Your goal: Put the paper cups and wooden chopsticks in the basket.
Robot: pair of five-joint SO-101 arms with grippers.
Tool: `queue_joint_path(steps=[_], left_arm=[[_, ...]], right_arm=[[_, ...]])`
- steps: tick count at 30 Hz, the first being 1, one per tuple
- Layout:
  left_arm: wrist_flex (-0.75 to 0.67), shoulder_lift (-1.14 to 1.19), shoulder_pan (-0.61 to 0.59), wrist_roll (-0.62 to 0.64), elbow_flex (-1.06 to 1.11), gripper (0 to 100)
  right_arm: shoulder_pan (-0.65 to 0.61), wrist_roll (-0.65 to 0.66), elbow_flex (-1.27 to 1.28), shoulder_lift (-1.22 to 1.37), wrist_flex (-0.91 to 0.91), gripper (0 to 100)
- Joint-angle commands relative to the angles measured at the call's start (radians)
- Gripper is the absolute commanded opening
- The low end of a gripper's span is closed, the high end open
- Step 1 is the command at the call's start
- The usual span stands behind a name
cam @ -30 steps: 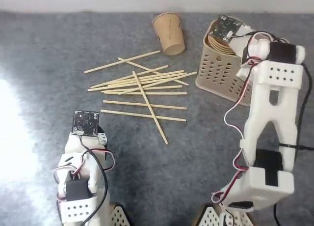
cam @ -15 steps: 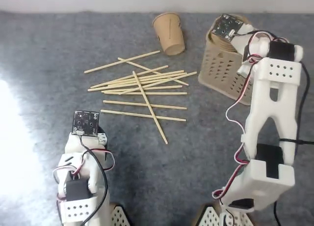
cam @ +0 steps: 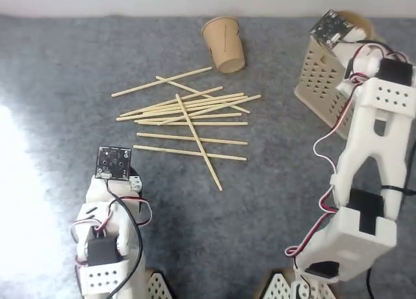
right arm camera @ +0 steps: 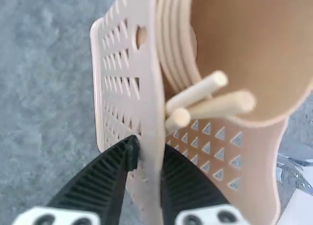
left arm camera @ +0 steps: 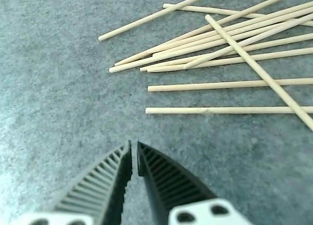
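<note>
Several wooden chopsticks lie scattered mid-table, seen too in the left wrist view. One paper cup lies on its side at the back. The beige perforated basket sits tilted at the back right. My right gripper is shut on the basket's wall, one finger inside and one outside. Inside the basket are nested paper cups and three chopstick ends. My left gripper is shut and holds nothing, low over the carpet near the chopsticks' ends.
Grey carpet covers the table. The left arm's body stands at the front left and the right arm's white links run along the right side. Bare carpet lies between the chopsticks and the front edge.
My right gripper has dragged the basket to the right and a little farther back, away from the lying cup. The left arm, the chopsticks and the cup have not moved.
</note>
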Motion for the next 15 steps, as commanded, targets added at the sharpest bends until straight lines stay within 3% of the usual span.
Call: queue_joint_path(steps=[1, 8, 15], left_arm=[[-0.002, -0.014, 0.005, -0.012, -0.008, 2], [-0.003, -0.014, 0.005, -0.012, -0.008, 2], [-0.003, -0.014, 0.005, -0.012, -0.008, 2]], right_arm=[[0.007, -0.089, -0.011, -0.025, -0.042, 1.3], [-0.001, -0.173, -0.028, -0.128, -0.035, 23.4], [-0.099, -0.173, -0.029, -0.243, 0.036, 21.4]])
